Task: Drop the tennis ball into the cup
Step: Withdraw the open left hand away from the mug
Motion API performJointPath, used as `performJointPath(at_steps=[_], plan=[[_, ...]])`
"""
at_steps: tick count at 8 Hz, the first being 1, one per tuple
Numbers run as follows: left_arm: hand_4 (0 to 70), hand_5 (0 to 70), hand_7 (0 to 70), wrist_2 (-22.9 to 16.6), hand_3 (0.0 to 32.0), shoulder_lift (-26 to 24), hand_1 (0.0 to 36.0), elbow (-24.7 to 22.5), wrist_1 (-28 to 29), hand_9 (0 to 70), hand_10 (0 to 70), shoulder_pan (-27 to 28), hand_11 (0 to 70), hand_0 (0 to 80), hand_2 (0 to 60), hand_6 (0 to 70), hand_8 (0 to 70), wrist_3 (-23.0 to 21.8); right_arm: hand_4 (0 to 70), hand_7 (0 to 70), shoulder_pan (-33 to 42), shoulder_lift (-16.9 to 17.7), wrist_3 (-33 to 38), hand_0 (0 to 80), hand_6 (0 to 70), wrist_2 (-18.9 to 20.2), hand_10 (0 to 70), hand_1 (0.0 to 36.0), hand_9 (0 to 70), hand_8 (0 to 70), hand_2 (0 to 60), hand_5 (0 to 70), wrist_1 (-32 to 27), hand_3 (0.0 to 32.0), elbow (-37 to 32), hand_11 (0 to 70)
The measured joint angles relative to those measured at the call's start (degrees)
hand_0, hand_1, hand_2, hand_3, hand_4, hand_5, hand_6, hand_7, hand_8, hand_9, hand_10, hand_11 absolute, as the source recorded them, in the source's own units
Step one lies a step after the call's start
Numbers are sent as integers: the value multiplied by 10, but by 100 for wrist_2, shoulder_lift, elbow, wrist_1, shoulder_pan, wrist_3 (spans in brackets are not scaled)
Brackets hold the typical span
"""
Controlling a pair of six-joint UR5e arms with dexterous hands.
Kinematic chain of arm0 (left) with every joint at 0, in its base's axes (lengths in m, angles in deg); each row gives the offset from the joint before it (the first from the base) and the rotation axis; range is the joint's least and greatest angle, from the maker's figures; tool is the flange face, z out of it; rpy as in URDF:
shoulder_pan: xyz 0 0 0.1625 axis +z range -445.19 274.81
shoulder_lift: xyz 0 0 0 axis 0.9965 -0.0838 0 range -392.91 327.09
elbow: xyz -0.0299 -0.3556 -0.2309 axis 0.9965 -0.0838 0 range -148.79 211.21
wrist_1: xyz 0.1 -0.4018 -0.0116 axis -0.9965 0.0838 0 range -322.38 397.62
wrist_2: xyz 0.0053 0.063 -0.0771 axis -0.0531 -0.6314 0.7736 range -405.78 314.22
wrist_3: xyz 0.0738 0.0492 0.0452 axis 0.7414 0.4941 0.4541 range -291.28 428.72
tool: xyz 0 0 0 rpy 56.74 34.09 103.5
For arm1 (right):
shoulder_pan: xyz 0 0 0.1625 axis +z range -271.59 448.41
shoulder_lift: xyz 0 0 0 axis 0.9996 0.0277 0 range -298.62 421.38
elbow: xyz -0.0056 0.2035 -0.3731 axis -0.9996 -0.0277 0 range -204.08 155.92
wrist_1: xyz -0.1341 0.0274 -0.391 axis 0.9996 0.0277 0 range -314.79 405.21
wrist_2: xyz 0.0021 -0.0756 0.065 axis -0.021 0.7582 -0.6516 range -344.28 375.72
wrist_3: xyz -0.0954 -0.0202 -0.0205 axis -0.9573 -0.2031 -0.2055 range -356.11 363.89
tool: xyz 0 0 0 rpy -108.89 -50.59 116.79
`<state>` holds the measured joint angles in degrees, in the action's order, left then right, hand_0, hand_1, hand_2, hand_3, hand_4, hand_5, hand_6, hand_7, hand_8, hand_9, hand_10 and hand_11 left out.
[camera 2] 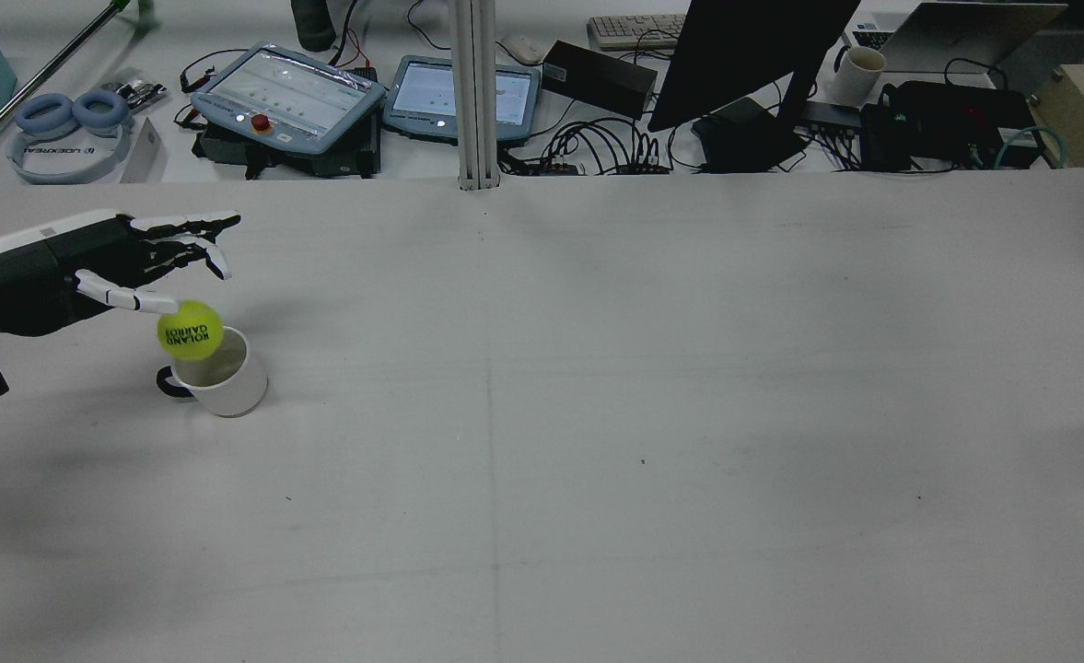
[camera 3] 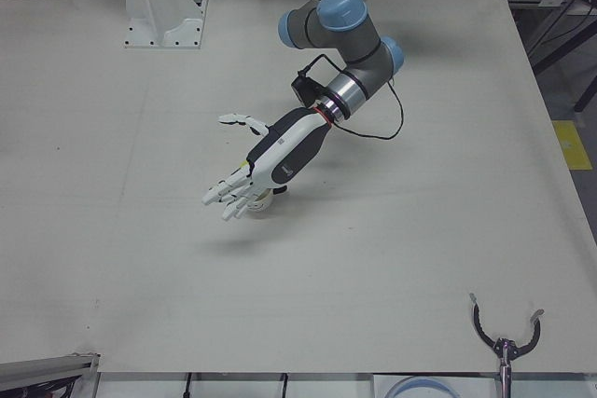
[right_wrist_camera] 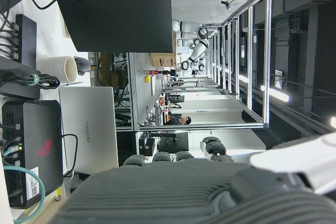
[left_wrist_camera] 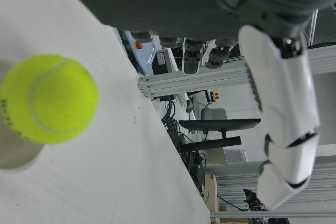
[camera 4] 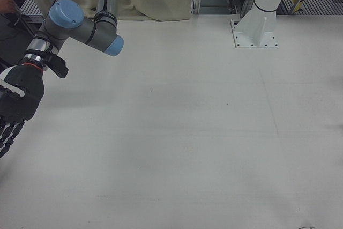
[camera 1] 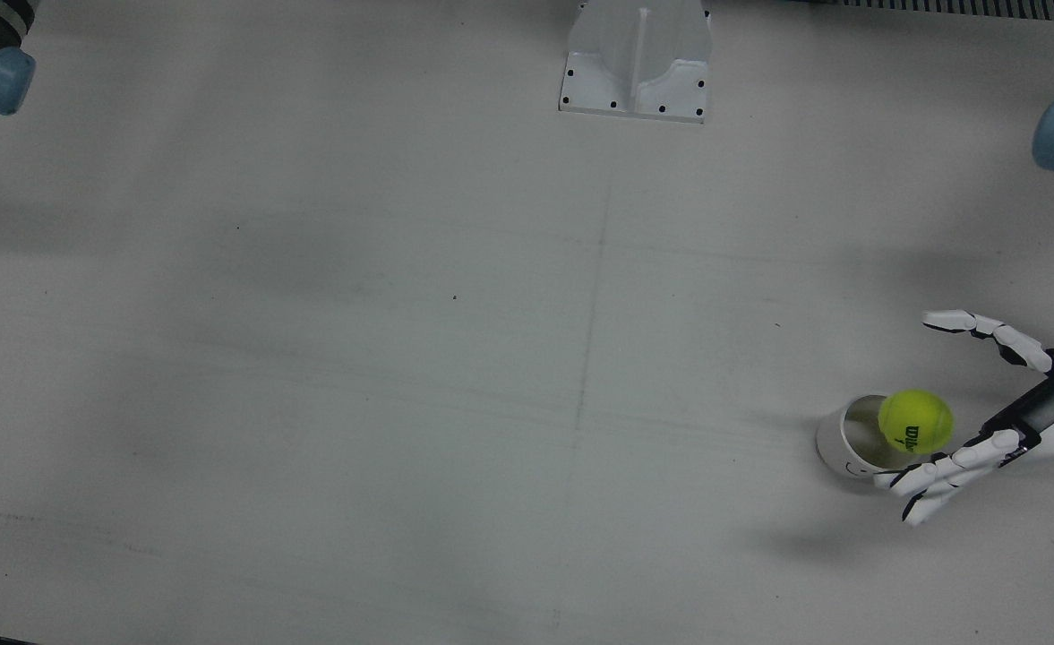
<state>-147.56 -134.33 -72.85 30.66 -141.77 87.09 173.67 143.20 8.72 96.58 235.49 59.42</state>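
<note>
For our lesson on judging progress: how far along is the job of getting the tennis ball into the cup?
Done: the left hand has let go, its fingers spread apart. In hand: the tennis ball sits at the rim of the white cup, free of the fingers. Left: the ball settling inside; the pictures do not show that.

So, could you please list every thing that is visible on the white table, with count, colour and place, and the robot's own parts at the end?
tennis ball: one, yellow-green, at the cup's mouth, held by nothing.
cup: one, white, dark handle, on the table by the left hand.
table: one, white.
pedestal: one, white, at the table's far edge.
left hand: one, black and white, fingers spread beside the ball.
right hand: one, dark, at the table's edge.
</note>
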Motion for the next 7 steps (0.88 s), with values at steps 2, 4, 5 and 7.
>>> performJointPath(at_steps=[2, 4, 5, 7], plan=[[69, 19, 219, -9, 0, -19, 241, -24, 15, 29, 0, -17, 0, 488, 265, 14, 0, -15, 0, 0, 0, 0, 0, 0, 0, 0, 0, 0, 0, 0, 0, 0, 0, 0, 0, 0], [0, 21, 163, -16, 0, -205, 247, -173, -239, 18, 0, -411, 0, 492, 228, 7, 0, -43, 0, 0, 0, 0, 0, 0, 0, 0, 0, 0, 0, 0, 0, 0, 0, 0, 2, 0], [0, 29, 164, -5, 0, -576, 269, -68, -512, 18, 0, -807, 0, 518, 214, 7, 0, -25, 0, 0, 0, 0, 0, 0, 0, 0, 0, 0, 0, 0, 0, 0, 0, 0, 6, 0], [0, 40, 172, 6, 0, -1388, 291, 747, -752, 20, 0, -1651, 0, 542, 199, 11, 0, -12, 0, 0, 0, 0, 0, 0, 0, 0, 0, 0, 0, 0, 0, 0, 0, 0, 8, 0]])
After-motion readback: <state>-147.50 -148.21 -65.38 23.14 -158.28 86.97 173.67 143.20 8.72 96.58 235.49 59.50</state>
